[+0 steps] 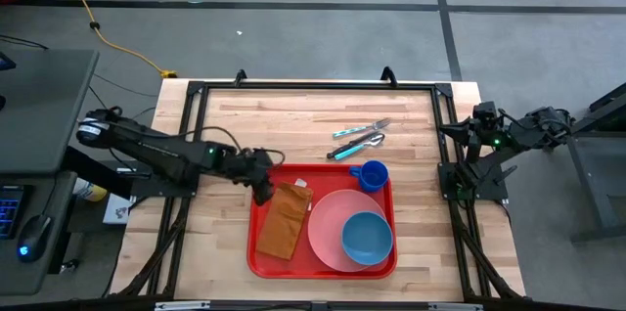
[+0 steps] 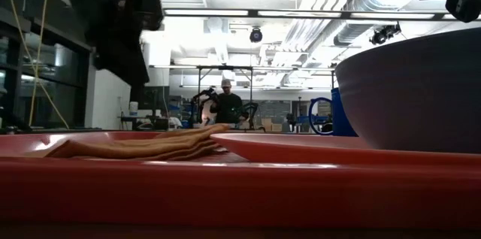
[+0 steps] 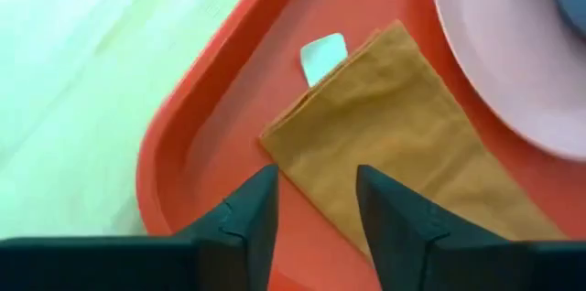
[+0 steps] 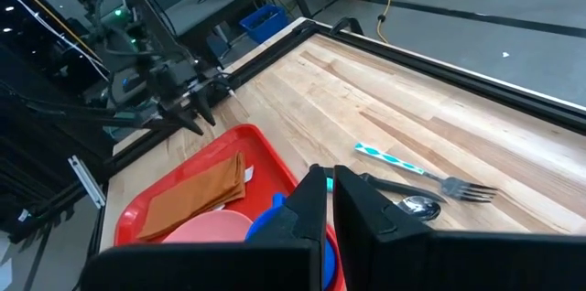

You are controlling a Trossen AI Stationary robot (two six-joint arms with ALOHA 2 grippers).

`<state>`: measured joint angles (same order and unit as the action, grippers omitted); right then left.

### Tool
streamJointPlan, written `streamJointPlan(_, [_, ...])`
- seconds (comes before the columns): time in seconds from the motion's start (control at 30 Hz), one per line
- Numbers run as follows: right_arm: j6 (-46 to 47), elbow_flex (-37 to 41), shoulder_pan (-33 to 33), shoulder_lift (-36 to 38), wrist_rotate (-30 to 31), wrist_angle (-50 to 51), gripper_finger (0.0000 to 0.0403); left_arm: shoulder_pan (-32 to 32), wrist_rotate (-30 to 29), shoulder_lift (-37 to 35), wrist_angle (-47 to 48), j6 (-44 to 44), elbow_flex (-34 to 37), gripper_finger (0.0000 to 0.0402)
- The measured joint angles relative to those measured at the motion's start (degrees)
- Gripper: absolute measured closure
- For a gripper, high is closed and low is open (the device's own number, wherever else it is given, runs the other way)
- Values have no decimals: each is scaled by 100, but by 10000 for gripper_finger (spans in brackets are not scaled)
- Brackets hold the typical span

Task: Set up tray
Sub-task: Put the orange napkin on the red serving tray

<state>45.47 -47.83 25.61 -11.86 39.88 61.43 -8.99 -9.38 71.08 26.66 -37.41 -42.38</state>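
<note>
On pale wooden bench (image 1: 293, 120), red tray (image 1: 256, 252) at 6 o'clock, left gripper (image 3: 316, 201) fingers apart over brown napkin (image 3: 394, 135), right gripper (image 4: 330, 190) fingers together at 3 o'clock, workshop behind.

I count one red tray (image 1: 256, 252), and in it one brown napkin (image 1: 284, 221), one pink plate (image 1: 326, 236) and one blue bowl (image 1: 367, 238), with one blue cup (image 1: 372, 175) at its one o'clock corner. Toward twelve o'clock from the tray lie one fork (image 1: 362, 128) and one spoon (image 1: 357, 143). I have two arms, so two grippers, my left gripper (image 1: 262, 194) and my right gripper (image 1: 452, 132).
</note>
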Motion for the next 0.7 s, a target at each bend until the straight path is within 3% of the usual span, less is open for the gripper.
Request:
streamJointPlan(0.2, [253,0,-2,0,33,-76,402,493,1127,83,-296,1642,-23,289])
streamJointPlan(0.47, [251,0,-2,0,272,-483,402,608,1331,356,-270,2739,-21,385])
streamJointPlan(0.57, [260,0,0,0,422,-545,401,599,1309,464,-270,2934,-19,387])
streamJointPlan(0.7, [409,0,-1,0,484,-555,402,599,1139,684,-306,3052,-19,352])
